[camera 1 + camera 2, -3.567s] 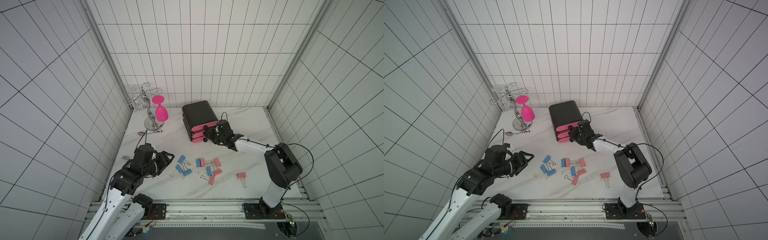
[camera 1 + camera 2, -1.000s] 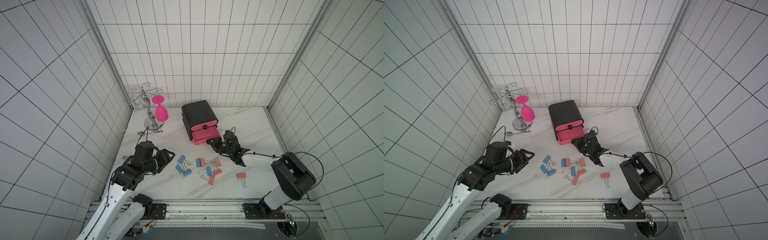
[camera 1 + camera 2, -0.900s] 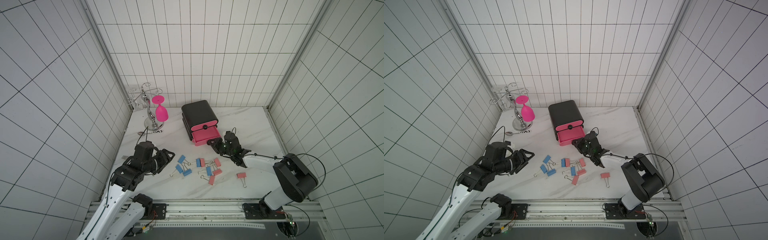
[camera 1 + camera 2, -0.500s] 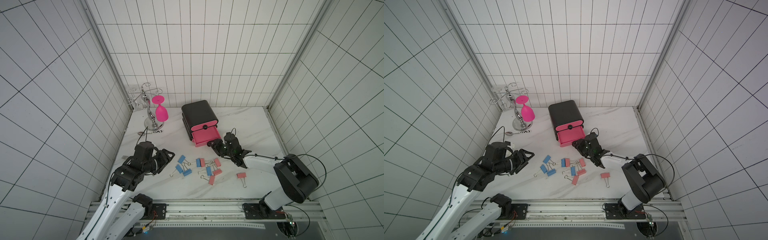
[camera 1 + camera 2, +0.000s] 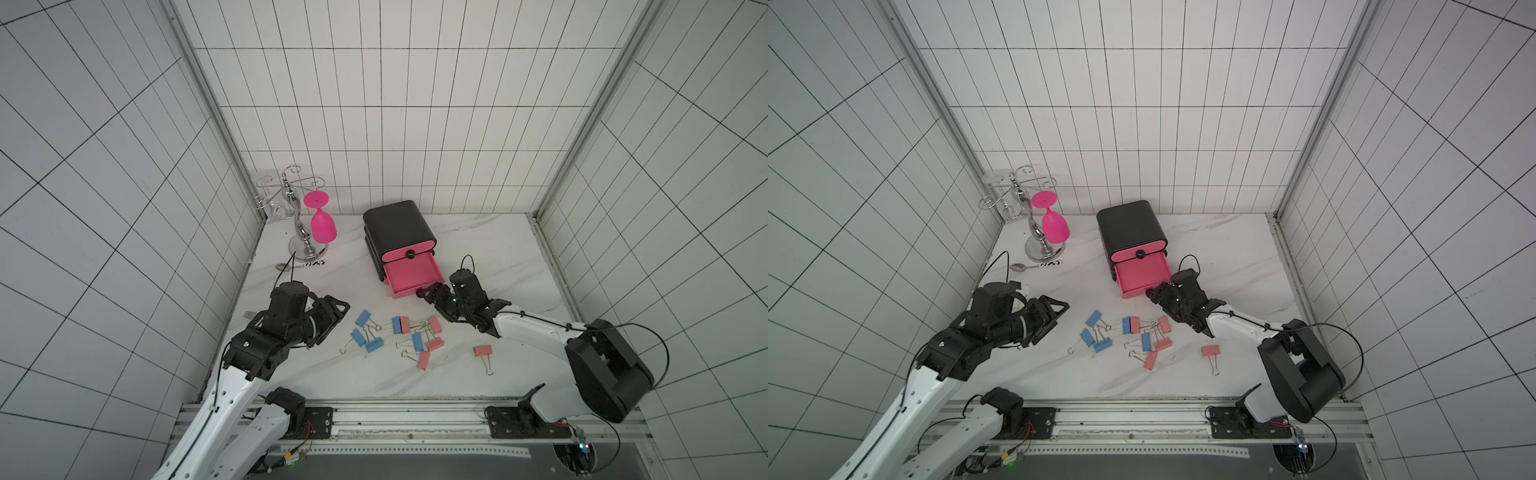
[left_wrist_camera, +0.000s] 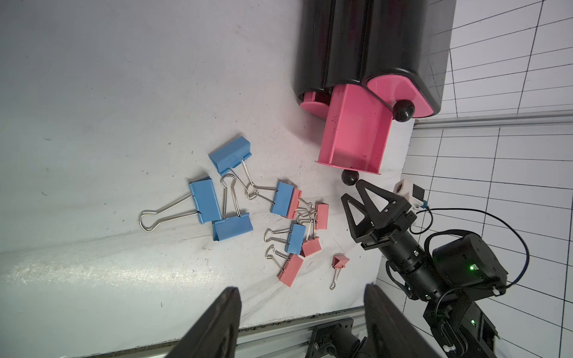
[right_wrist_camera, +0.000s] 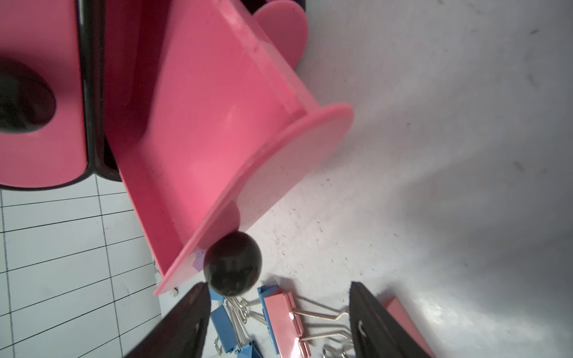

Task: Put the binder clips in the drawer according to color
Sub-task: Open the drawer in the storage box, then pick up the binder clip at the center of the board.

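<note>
You have the pink middle drawer [image 5: 409, 274] of the black chest [image 5: 399, 226] out, bare inside, blue and salmon binder clips [image 5: 401, 326] on the white surface [image 5: 498, 257], left gripper [image 6: 302, 291] and right gripper [image 7: 277, 286] both spread, empty.

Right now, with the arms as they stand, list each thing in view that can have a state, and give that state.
top drawer, shut.
middle drawer, pulled out, empty.
bottom drawer, slightly open.
binder clips, loose on the table, none in the open drawer.
left end effector, open, empty.
right end effector, open, at the middle drawer's knob, not gripping it.
goblet, hanging upside down on the rack.
</note>
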You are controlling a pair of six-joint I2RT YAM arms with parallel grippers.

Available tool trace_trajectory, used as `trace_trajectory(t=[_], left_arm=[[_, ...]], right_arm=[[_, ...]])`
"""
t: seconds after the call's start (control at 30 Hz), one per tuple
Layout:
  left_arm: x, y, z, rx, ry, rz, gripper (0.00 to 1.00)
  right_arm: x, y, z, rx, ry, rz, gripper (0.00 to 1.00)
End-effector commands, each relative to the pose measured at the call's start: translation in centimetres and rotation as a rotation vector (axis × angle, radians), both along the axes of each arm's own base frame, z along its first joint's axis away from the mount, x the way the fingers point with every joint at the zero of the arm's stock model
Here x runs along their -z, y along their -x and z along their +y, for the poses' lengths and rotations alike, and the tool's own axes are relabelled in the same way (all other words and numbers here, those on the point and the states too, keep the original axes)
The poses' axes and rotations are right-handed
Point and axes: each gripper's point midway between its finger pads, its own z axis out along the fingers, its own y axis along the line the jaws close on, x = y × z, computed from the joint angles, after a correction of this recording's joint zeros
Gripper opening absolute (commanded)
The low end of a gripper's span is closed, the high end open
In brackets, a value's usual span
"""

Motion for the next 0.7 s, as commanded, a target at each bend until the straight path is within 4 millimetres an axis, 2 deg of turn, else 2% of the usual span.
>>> trace_trajectory(t=[0.0,0.23,0.37,0.53,0.67], left_arm=[[0.0,-0.7,0.1,-0.019,0.003,-0.023,0.67],[0.4,-1.3,-0.2,-0.02,0.005,-0.022,0.67],[0.6,-1.5,-0.3,-0.004,-0.021,-0.022,0.67],[2.2,-1.2,-0.9,0.029,-0.068,0.009,0.67],[3.6,-0.6,-1.9,0.068,-0.104,0.025,0.66]], right_arm=[[-0.5,0.2,-2.0,0.01,0.093,-0.014,0.75],[-1.5,0.2,-3.2,-0.004,0.126,-0.036,0.74],[-2.5,0.5,-4.0,-0.019,0.18,-0.052,0.71],[-3.4,1.5,-6.8,-0.006,0.314,-0.012,0.68],[-3.9,2.8,-9.4,0.005,0.426,0.034,0.69]])
